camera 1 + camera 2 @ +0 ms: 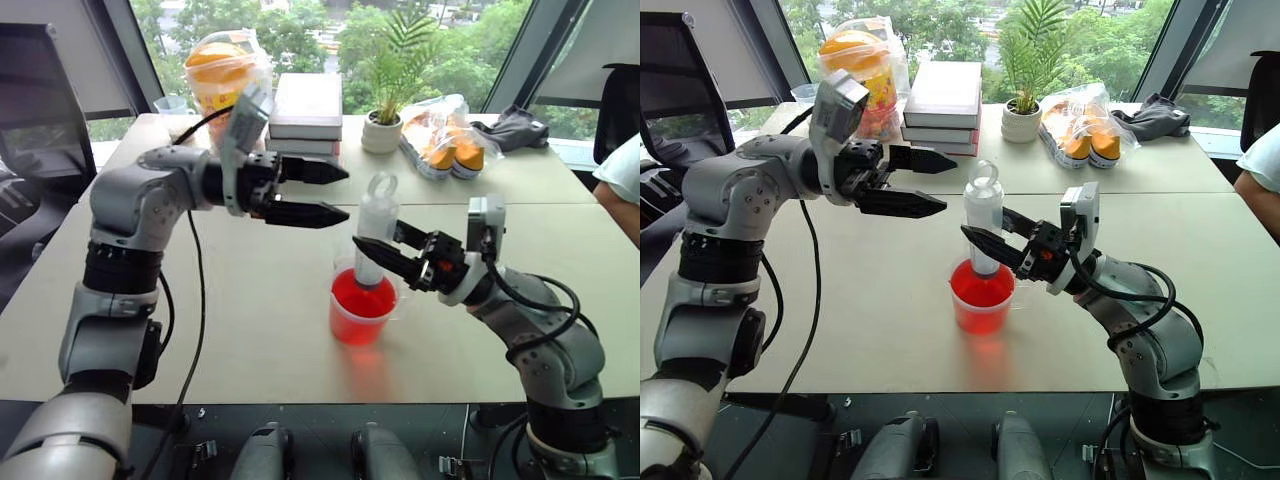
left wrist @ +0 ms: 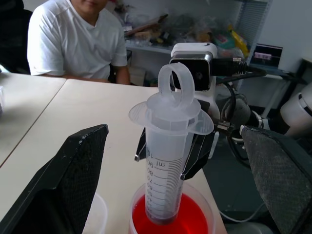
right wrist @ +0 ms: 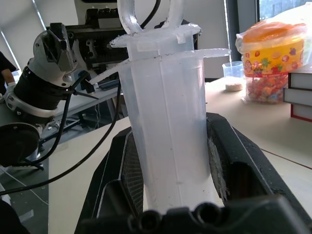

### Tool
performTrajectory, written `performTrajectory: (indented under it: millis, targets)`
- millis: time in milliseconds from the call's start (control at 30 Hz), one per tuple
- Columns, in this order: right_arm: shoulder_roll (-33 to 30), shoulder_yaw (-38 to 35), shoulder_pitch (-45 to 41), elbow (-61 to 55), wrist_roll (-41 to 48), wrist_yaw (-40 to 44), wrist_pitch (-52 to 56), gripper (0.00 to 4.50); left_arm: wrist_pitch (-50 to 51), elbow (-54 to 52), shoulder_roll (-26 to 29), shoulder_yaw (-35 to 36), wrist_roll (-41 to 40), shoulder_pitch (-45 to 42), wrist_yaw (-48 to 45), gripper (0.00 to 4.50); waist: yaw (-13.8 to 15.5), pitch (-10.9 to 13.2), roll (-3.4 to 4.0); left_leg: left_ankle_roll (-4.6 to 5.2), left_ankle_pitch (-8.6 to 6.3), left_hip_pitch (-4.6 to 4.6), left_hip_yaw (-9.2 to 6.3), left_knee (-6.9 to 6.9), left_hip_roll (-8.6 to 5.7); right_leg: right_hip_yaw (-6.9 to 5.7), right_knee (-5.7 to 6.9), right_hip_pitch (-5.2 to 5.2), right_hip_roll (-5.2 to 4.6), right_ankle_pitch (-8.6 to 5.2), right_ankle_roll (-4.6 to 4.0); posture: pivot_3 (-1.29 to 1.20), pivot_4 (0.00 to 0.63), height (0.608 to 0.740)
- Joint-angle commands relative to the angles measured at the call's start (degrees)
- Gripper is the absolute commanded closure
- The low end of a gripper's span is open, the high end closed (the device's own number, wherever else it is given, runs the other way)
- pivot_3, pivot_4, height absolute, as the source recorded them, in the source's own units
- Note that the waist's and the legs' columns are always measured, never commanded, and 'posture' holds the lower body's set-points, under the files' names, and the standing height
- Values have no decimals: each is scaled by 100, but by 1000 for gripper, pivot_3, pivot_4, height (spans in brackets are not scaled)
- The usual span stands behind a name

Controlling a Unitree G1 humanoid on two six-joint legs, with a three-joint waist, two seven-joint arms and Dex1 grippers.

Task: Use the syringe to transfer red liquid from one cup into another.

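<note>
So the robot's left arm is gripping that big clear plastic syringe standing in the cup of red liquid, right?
Not the left arm. The right gripper is shut on the big clear plastic syringe, as the left eye view shows. The syringe does stand in the clear cup of red liquid; the left gripper hovers open beside it.

Open gap between left fingers (image 1: 305, 213), spread wide, level with plunger ring of syringe (image 1: 376, 235); nothing between their tips and the ring. Syringe barrel clamped upright between right fingers (image 1: 378, 258), tip down in red beaker (image 1: 361, 312); no passage there. Bare desk (image 1: 260, 300) under left fingers, free down to the surface. Beyond left fingers: candy jar (image 1: 222, 72) and stacked books (image 1: 306, 118) block the far edge. Beyond right fingers: potted plant (image 1: 384, 125), bagged orange sneakers. Person's sleeve (image 1: 622, 170) at far right desk edge.
</note>
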Motion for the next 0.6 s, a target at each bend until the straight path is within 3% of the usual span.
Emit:
performTrajectory:
  millis: [33, 333, 600]
  targets:
    - [-14, 62, 65, -83, -66, -3, -246, 3046, 13, -59, -96, -13, -41, -231, 54, 0, 0, 0, 0, 0, 0, 0, 0, 0, 0, 0, 0, 0, 0, 0, 0, 0, 150, 740]
    - [-43, 157, 213, -110, -148, -95, -341, 3046, 234, -73, -449, -45, -96, -415, 259, 0, 1, 0, 0, 0, 0, 1, 0, 0, 0, 1, 0, 0, 0, 0, 0, 0, 150, 740]
    - [-81, 210, 195, -101, -192, -127, -348, 3046, 567, -216, -392, -149, -195, -400, 85, 3892, 0, 0, 0, -1, 0, 2, 0, 0, 0, 1, 1, 0, 1, 0, 0, 0, 150, 740]
